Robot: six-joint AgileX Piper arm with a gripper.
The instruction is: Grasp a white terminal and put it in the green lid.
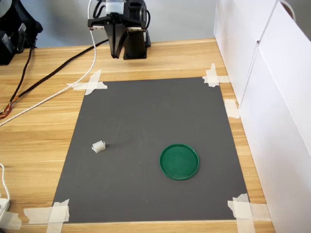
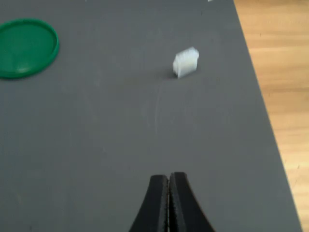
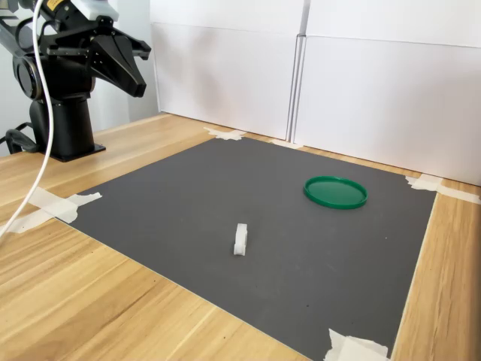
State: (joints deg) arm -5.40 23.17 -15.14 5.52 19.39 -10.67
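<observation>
A tiny white terminal (image 1: 98, 146) (image 2: 186, 62) (image 3: 240, 239) lies on the dark grey mat (image 1: 146, 116), toward the first exterior view's left. The round green lid (image 1: 180, 161) (image 2: 25, 47) (image 3: 335, 192) lies flat and empty on the same mat, apart from the terminal. My gripper (image 1: 115, 54) (image 2: 169, 180) (image 3: 140, 89) hangs high near the arm's base, well back from both objects. Its black fingers are pressed together with nothing between them.
White panels (image 1: 272, 87) wall off the first exterior view's right side. The arm's black base (image 1: 134, 43) stands behind the mat. White and black cables (image 1: 53, 82) run over the wooden table at the first exterior view's left. White tape pieces (image 1: 91, 83) hold the mat's corners.
</observation>
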